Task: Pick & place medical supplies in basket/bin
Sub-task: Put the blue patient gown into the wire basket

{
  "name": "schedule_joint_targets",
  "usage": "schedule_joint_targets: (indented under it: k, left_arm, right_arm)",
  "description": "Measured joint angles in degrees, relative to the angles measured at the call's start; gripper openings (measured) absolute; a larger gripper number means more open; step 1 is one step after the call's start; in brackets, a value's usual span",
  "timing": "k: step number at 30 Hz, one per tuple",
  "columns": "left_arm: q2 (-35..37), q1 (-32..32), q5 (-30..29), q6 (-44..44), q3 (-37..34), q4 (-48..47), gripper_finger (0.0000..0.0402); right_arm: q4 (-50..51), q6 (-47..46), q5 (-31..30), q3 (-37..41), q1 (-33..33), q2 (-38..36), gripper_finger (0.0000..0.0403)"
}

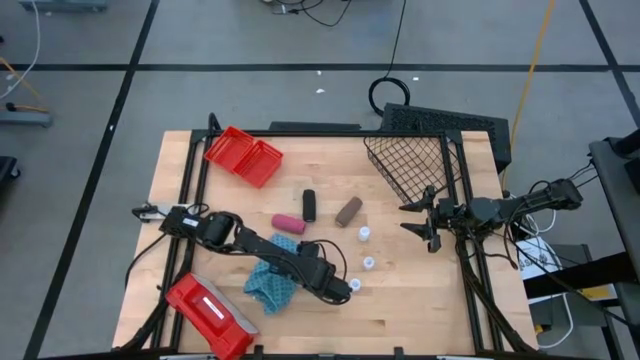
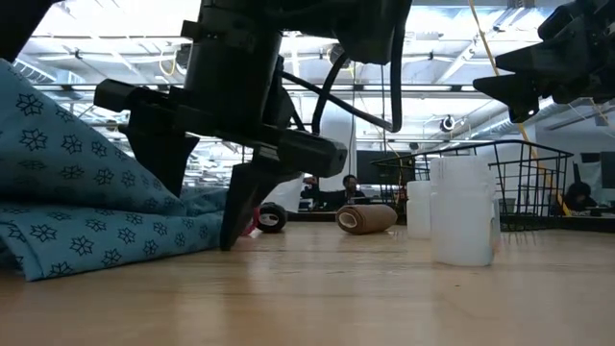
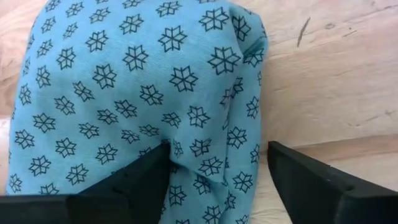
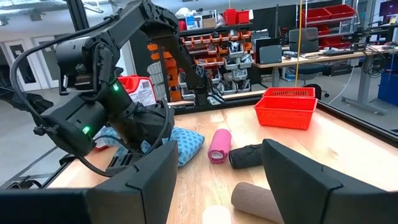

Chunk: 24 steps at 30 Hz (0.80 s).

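The blue star-patterned cloth pad (image 1: 270, 285) lies on the wood, partly under my left arm. My left gripper (image 3: 214, 168) is open and points down over the pad's right edge (image 2: 144, 216). Pink (image 1: 288, 222), black (image 1: 309, 205) and brown (image 1: 348, 211) rolls lie past it. Three white bottles (image 1: 365, 235) (image 1: 369, 264) (image 1: 355, 285) stand to its right. The black wire basket (image 1: 415, 165) is at the far right, and the red bin (image 1: 243, 155) at the far left. My right gripper (image 1: 425, 222) hovers open near the basket. My left gripper comes at the blue pad from above, straddling a raised fold at its edge (image 3: 211, 143). One fingertip (image 3: 146, 174) lies against the cloth, where a crease starts. The other fingertip (image 3: 298, 174) stands apart over bare wood. The pad lies flat on the table, not lifted.
A flat red case with a white label (image 1: 210, 310) lies at the near left corner. The nearest bottle (image 2: 463, 211) stands just right of my left gripper. Bare wood (image 1: 420, 300) stretches along the near right side. People sit in the room beyond the table.
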<state>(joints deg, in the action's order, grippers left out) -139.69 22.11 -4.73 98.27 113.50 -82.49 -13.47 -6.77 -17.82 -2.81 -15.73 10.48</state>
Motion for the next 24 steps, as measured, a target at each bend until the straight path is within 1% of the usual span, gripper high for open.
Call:
schedule_joint_targets:
  k: [3, 8, 10, 11, 14, 17, 19, 21, 24]
  left_arm:
    - [0.06, -0.04, 0.03, -0.07, -1.38, 1.43, 0.0205]
    - [0.81, -0.25, 2.39, 1.61, -4.80, 4.93, 0.0089]
    - [0.86, -0.18, 2.34, 0.49, -4.84, 5.03, 0.0057]
    - [0.86, 0.11, 1.37, 0.34, -4.84, 5.02, 0.0049]
    - [1.64, 1.34, -2.73, 0.75, -3.36, 3.02, 0.0049]
    - [3.75, 2.64, -7.10, 3.29, -1.48, -1.21, 0.0049]
    - [6.37, 3.74, -10.32, 5.02, -0.69, -3.70, 0.0049]
    - [10.37, 4.62, -14.67, 6.14, -0.24, -4.34, 0.0049]
    - [14.30, 5.99, -20.80, 7.36, -0.12, -5.24, 0.0049]
  right_arm:
    - [0.01, -0.02, 0.00, 0.00, -0.01, 0.00, 0.0224]
    - [0.00, -0.01, 0.00, 0.02, -0.02, 0.00, 0.0224]
    - [0.02, -0.02, 0.00, 0.02, -0.02, 0.00, 0.0224]
    - [0.00, 0.00, 0.00, 0.02, 0.00, 0.00, 0.0224]
    - [0.04, 0.00, 0.00, 0.02, -0.02, 0.00, 0.0224]
    - [0.08, -0.01, -0.01, 0.02, -0.02, 0.07, 0.0224]
    - [0.02, -0.02, -0.03, 0.02, -0.02, 0.07, 0.0224]
    - [0.02, -0.02, -0.04, 0.02, 0.00, 0.07, 0.0224]
    - [0.02, -0.01, -0.02, 0.01, 0.00, 0.07, 0.0224]
